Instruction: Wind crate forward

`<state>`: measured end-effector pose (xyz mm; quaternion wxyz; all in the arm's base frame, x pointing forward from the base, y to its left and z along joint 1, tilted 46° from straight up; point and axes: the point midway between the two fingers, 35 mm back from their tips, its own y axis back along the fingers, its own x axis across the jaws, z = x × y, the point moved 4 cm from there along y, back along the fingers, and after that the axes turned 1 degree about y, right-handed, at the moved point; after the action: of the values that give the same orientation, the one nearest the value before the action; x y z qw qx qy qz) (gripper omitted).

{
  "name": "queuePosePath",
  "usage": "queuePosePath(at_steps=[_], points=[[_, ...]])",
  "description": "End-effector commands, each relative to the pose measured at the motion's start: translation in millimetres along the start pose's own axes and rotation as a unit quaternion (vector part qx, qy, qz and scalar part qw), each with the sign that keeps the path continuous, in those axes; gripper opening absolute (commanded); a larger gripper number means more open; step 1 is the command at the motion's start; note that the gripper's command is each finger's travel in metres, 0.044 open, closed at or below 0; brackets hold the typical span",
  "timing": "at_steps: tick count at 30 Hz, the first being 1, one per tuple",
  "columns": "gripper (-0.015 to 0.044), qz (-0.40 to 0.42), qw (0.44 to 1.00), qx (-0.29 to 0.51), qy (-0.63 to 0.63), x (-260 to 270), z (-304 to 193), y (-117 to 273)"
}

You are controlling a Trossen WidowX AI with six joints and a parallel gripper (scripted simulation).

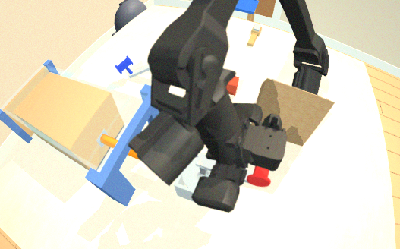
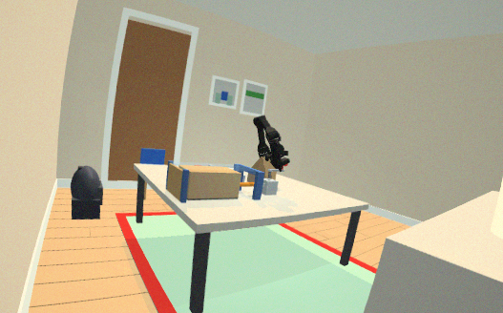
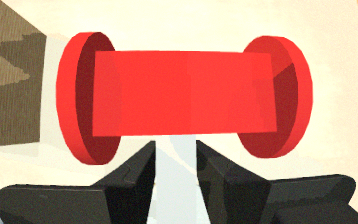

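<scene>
My gripper (image 3: 175, 146) is shut on the pale shank of the red-gripped handle (image 1: 259, 179) (image 3: 180, 92), just under its spool-shaped grip; the shank's lower end is hidden. The arm holds it above the bench near the pale grey winch (image 1: 184, 188) (image 2: 270, 186), which the arm partly covers in the top view. Its round hole cannot be made out. The cardboard-coloured crate (image 1: 66, 110) (image 2: 214, 182) sits flat inside the clear panels, its front apart from the blue frame (image 1: 112, 183) (image 2: 258, 186). An orange strap (image 1: 109, 140) (image 2: 246, 184) runs from the crate towards the winch.
A brown board (image 1: 299, 110) (image 3: 10, 95) stands beside the gripper. A blue T-shaped handle (image 1: 124, 65) lies beyond the frame. A red block (image 1: 233, 86) lies behind the arm, and a small wooden tool (image 1: 253, 39) lies farther back.
</scene>
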<state>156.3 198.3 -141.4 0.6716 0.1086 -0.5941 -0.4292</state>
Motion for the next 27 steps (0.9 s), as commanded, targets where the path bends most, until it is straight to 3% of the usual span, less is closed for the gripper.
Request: queuePosePath(at_steps=[1,27], points=[[0.0000,-0.004,1.000,0.003,0.002,-4.3,-2.7,3.2],[0.0000,-0.004,1.000,0.003,0.003,-0.6,0.2,1.7]])
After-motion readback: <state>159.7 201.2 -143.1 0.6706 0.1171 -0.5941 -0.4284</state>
